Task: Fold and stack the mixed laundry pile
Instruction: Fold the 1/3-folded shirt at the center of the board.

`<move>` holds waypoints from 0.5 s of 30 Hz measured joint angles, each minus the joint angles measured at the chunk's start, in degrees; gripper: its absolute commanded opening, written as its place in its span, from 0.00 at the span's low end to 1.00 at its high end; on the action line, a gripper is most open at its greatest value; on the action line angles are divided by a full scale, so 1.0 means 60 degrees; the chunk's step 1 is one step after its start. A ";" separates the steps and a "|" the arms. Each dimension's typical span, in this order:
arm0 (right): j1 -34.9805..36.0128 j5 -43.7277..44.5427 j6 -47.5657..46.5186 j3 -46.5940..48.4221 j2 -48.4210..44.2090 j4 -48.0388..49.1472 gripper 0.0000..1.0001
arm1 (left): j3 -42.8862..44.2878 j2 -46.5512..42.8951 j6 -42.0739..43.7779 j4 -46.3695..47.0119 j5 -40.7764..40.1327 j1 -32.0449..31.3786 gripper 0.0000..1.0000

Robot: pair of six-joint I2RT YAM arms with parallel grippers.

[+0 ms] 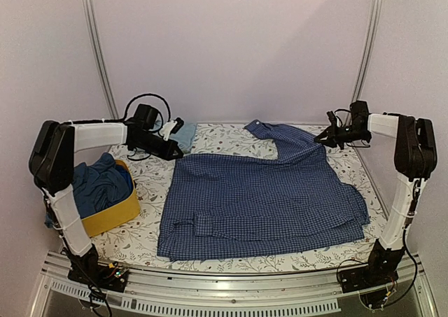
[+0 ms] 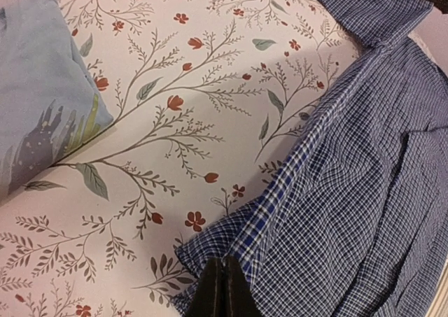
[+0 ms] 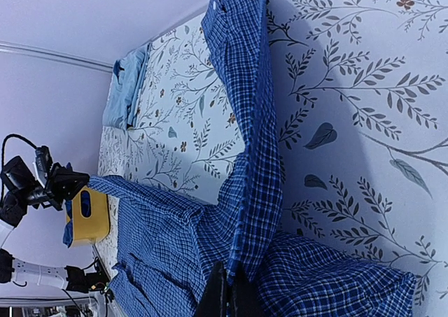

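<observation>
One of each kind
There was one navy-and-white checked collared shirt [image 1: 259, 205], one light blue T-shirt [image 1: 183, 135] and one yellow fabric basket [image 1: 115, 217].

Navy-and-white checked shirt [image 1: 262, 205] spread over floral cover [image 1: 140, 236], far corners pinched by left gripper [image 1: 174, 155] and right gripper [image 1: 320, 140]. Just beyond left gripper, light blue T-shirt [image 1: 184, 134]. Nearer the bases and outward of it, yellow basket [image 1: 120, 215] (dark blue clothes [image 1: 98, 184] heaped inside).

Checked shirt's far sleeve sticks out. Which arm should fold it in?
Right, probably. The right gripper is shut on the checked shirt at the base of that sleeve; the left gripper pinches the opposite far corner, farther from it.
</observation>
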 measured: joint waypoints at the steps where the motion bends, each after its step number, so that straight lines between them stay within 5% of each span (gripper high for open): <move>1: 0.0000 0.0025 -0.0011 -0.0182 -0.0251 -0.0011 0.00 | -0.0208 -0.0164 0.0091 0.0007 -0.0058 -0.0047 0.00; 15: 0.0000 0.0379 -0.0066 -0.4080 -0.4390 -0.0506 0.00 | -0.2765 -0.3421 0.1169 -0.0142 -0.0838 -0.0838 0.00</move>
